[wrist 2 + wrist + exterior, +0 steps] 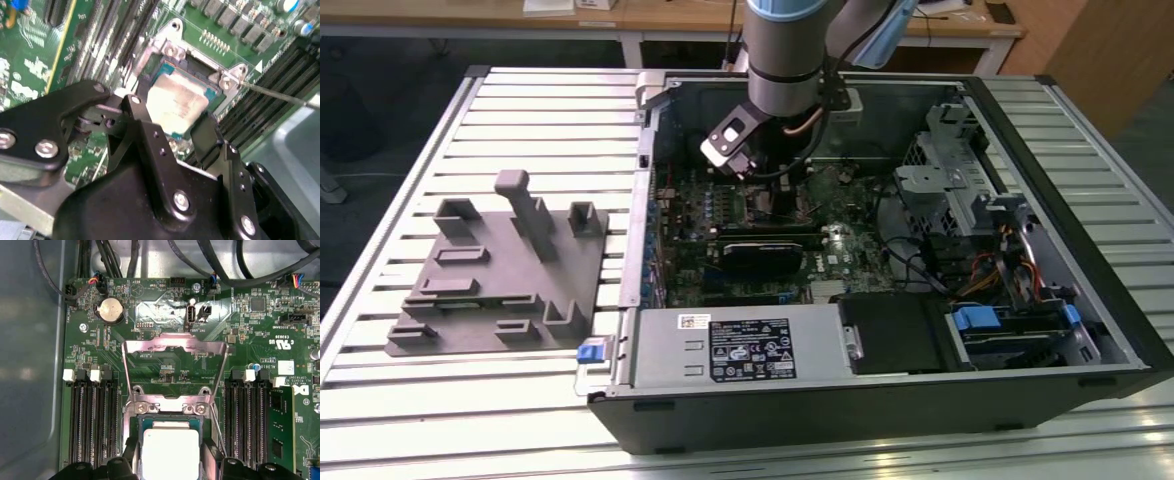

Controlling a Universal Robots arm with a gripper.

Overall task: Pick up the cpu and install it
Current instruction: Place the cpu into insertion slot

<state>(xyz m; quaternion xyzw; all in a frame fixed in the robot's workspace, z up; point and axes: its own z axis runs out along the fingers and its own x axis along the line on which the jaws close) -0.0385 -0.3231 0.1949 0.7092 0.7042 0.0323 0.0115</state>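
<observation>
The cpu (176, 102), a flat square chip with a silver top and green rim, sits at the open socket (172, 55) on the green motherboard (240, 335). My gripper (172, 120) straddles it, one black finger against each of two opposite edges, open around it. In the first wrist view the cpu (170, 452) lies inside the socket frame between the fingers (131, 457), and the gripper (170, 462) is low over it. The metal load plate (175, 347) is swung open past the socket. In the exterior view the gripper (771, 185) reaches down inside the computer case (881, 400).
Memory slots (95, 420) flank the socket on both sides, and a thin wire lever (218, 427) stands beside it. A black block (761, 255), power supply (734, 345) and drive cage (961, 190) fill the case. A grey fixture tray (494, 270) lies on the slatted table (520, 110).
</observation>
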